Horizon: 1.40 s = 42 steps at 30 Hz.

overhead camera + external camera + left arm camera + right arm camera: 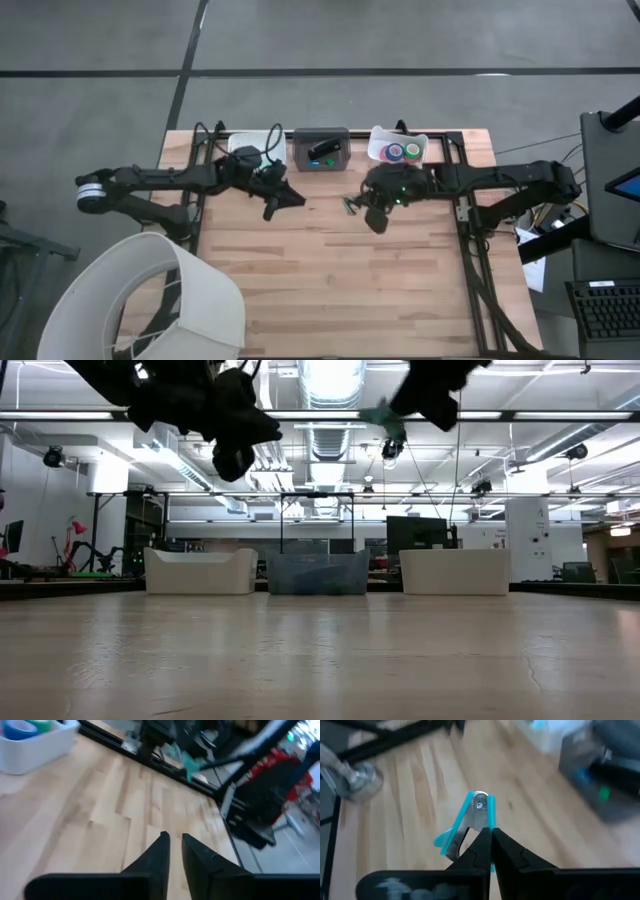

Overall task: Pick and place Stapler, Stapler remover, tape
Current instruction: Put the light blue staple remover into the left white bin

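Note:
The teal and silver staple remover (472, 822) is in my right gripper (491, 834), which is shut on it and lifted above the table's middle (352, 205); the low view shows it high up (385, 415). My left gripper (287, 198) hovers just left of it, holding nothing, its fingers (173, 840) a narrow gap apart. The black stapler (322, 150) lies in the grey centre bin (298, 150). Green, blue and pink tape rolls (400, 151) lie in the white right tray (440, 150), also seen in the left wrist view (22, 729). My right gripper pinches the staple remover between its two fingertips, on the body just behind the silver pivot rivet (480, 806). The remover is lifted clear of the table, its teal handles (445, 842) spreading to one side beyond the fingertips.
A white tray (245, 145) stands at the far edge left of the grey bin. A dark metal frame (465, 215) runs along the table's sides. A big white lampshade-like thing (150, 295) overlaps the near left corner. Bare wood (350, 290) fills the near half.

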Available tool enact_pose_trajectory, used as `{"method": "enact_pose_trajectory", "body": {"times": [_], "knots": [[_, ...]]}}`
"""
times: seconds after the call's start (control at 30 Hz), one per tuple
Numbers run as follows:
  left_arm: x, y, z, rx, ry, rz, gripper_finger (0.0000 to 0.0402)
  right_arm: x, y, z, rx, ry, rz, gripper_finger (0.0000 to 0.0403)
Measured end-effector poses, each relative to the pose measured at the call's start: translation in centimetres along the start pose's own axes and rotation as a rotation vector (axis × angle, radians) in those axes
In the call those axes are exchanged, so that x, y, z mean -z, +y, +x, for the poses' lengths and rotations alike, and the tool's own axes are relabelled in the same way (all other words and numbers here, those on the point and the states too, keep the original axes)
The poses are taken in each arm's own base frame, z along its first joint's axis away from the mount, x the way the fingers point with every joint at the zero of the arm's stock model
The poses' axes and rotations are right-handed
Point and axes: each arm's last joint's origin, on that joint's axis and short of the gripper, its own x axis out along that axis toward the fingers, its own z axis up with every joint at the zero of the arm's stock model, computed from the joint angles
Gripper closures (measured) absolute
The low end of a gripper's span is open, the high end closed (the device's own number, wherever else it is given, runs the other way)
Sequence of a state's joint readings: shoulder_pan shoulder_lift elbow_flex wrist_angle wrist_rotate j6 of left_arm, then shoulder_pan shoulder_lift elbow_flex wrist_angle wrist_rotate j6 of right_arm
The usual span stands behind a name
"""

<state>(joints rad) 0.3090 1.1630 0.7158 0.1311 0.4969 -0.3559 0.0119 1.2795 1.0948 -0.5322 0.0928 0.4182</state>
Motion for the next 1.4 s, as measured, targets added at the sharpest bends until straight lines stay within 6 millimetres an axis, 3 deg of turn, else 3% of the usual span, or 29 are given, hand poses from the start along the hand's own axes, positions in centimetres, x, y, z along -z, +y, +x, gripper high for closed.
{"method": "enact_pose_trajectory", "body": {"times": [0.17, 0.33, 0.63, 0.9, 1.07, 1.4], "knots": [[0.4, -0.7, 1.4, 0.050, 0.004, 0.033, 0.0304, -3.5, 0.4, 0.3, 0.008, -0.096, -0.035, 0.0395], [-0.9, -1.5, 2.1, 0.069, -0.041, 0.044, 0.0268, -5.6, 1.3, 1.8, 0.008, -0.105, -0.067, 0.0395], [-1.3, -1.5, 2.7, 0.061, -0.025, 0.077, 0.0270, -7.7, 2.3, 4.3, 0.009, -0.105, -0.127, 0.0395], [-1.4, -1.5, 2.7, 0.063, -0.029, 0.057, 0.0272, -8.3, 2.5, 4.6, 0.010, -0.122, -0.131, 0.0395], [-1.6, -1.6, 2.7, 0.072, -0.048, 0.056, 0.0292, -8.0, 2.4, 5.3, 0.019, -0.104, -0.126, 0.0395], [-1.5, -1.6, 2.6, 0.071, -0.046, 0.065, 0.0392, -8.3, 2.4, 5.7, 0.029, -0.140, -0.121, 0.0394]]}}
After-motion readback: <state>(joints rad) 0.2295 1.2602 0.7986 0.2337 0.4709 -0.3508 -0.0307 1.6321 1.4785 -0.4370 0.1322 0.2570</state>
